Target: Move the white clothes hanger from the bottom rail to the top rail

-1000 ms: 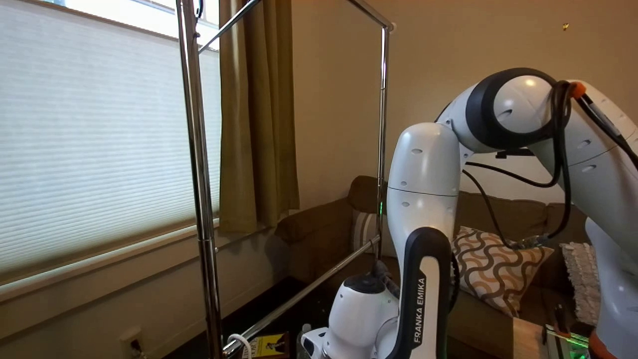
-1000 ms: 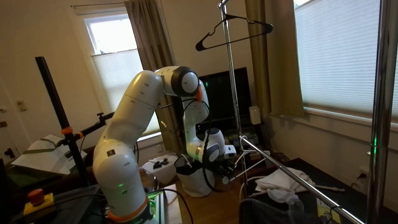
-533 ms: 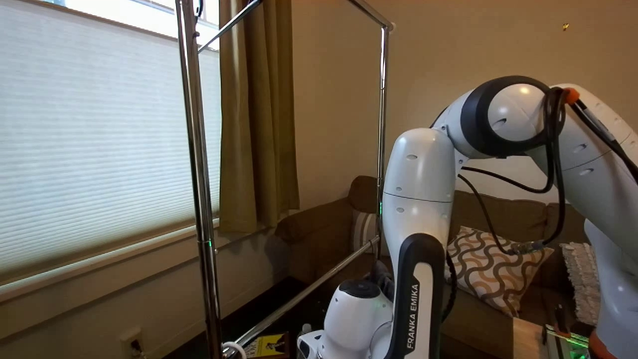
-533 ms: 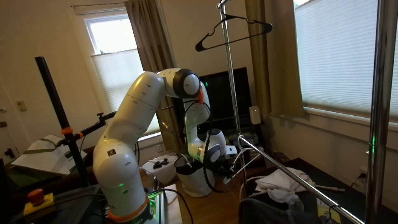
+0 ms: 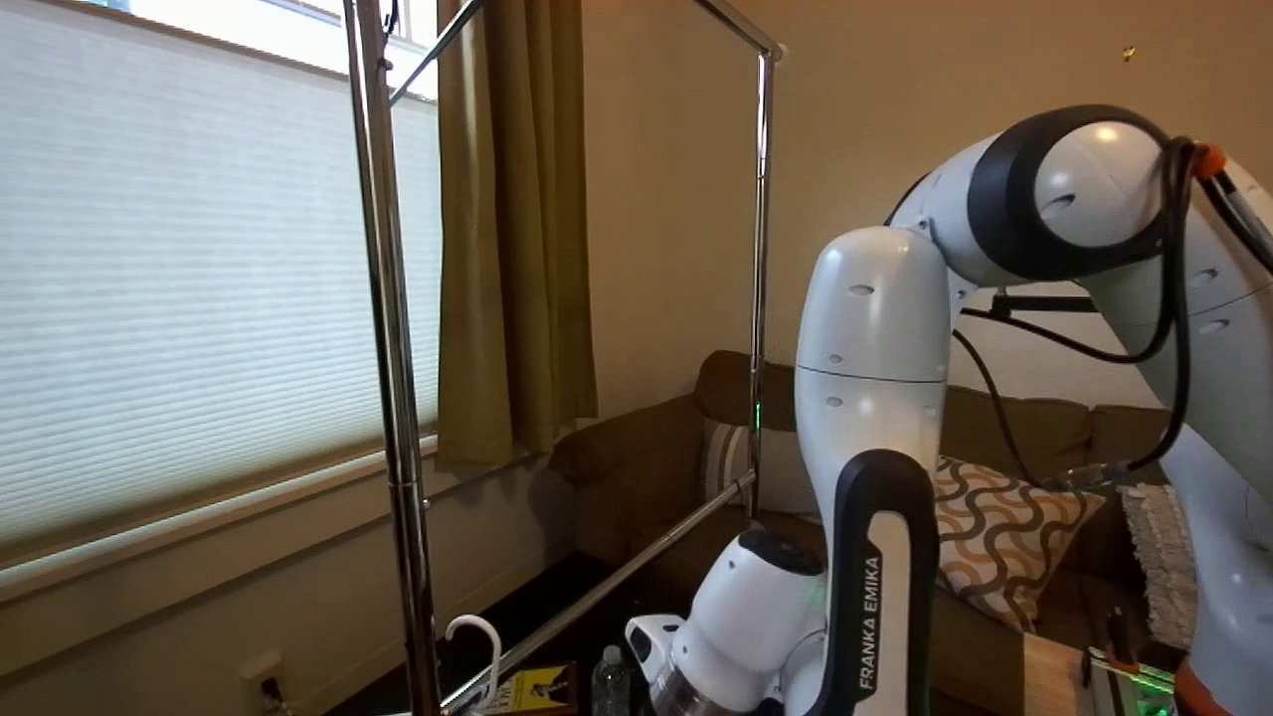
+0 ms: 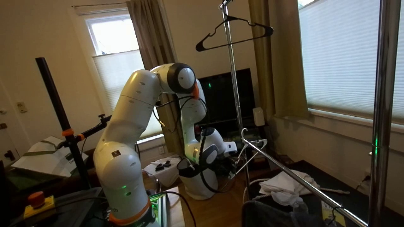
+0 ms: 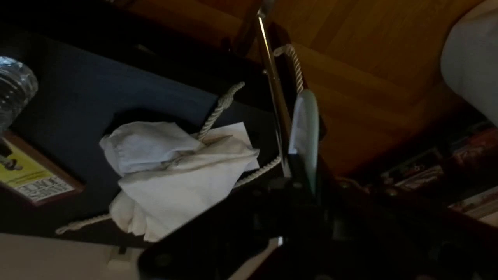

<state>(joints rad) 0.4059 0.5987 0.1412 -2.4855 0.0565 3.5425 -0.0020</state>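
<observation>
The white clothes hanger is a thin triangle; its hook shows in both exterior views (image 5: pixel 495 651) (image 6: pixel 242 134) and stands above the end of the bottom rail (image 5: pixel 617 580) (image 6: pixel 300 179). Whether the hook is fully off the rail is hard to tell. My gripper (image 6: pixel 232 171) is shut on the hanger's lower corner. In the wrist view the hanger (image 7: pixel 304 130) sticks out from the dark jaws (image 7: pixel 299 177), beside the bottom rail (image 7: pixel 272 81). The top rail (image 5: pixel 741 27) shows only partly, at the upper edge in both exterior views (image 6: pixel 228 3).
A black hanger (image 6: pixel 233 44) hangs from the top rail. Chrome uprights (image 5: pixel 393 398) (image 6: pixel 383 126) stand at the rack's ends. A dark garment (image 6: pixel 268 214) hangs low. White cloth with rope (image 7: pixel 175 182), a clear bottle (image 5: pixel 611 686) and a yellow book (image 5: pixel 537 689) lie below the rail.
My arm has risen and drawn back from the rack. The hanger's hook has lifted from around the bottom rail to above it. The rack and black hanger have shifted slightly.
</observation>
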